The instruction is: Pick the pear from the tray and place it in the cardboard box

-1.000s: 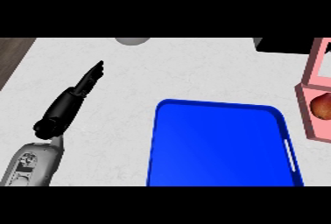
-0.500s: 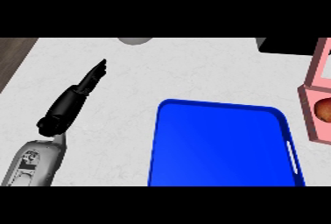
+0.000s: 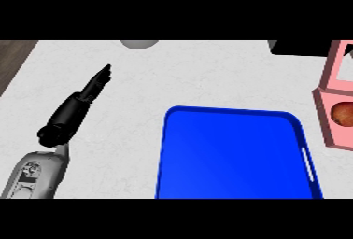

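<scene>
A blue tray [image 3: 234,154] lies on the white counter at the lower middle, with nothing on it. At the right edge stands a pink box [image 3: 331,119] with its flaps open. Inside it sits a reddish-brown round fruit, the pear [image 3: 342,113], partly cut off by the view's edge. My left hand [image 3: 72,109] rests open on the counter to the left of the tray, its fingers straight and pointing up and to the right. My right hand does not show.
A grey round object [image 3: 139,44] sits at the counter's far edge, top middle. A black object [image 3: 296,46] fills the top right corner. The counter's dark left edge [image 3: 14,60] runs down the upper left.
The pear has not shifted inside the box. My left hand has not moved.
</scene>
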Controlling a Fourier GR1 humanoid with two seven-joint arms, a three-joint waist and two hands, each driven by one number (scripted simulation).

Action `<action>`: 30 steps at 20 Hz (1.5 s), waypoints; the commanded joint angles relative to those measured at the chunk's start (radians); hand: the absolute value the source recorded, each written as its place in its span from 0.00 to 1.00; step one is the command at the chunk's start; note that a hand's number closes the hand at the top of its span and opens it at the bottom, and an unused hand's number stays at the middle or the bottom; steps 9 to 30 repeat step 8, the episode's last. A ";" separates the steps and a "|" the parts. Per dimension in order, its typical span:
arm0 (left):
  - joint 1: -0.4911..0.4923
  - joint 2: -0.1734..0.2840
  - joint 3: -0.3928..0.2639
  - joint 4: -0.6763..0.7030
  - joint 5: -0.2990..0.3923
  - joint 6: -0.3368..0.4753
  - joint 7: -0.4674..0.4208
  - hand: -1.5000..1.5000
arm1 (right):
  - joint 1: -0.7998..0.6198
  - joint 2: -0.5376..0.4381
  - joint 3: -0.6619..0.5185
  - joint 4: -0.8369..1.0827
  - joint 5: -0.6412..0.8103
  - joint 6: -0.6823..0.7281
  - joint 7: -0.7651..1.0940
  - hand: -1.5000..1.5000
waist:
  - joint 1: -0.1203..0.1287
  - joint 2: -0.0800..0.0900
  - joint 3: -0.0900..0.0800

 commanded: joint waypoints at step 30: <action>-0.015 0.006 0.005 -0.017 0.011 -0.015 0.024 0.50 | -0.116 0.038 -0.196 0.269 -0.387 0.442 0.249 0.00 | 0.021 0.009 0.002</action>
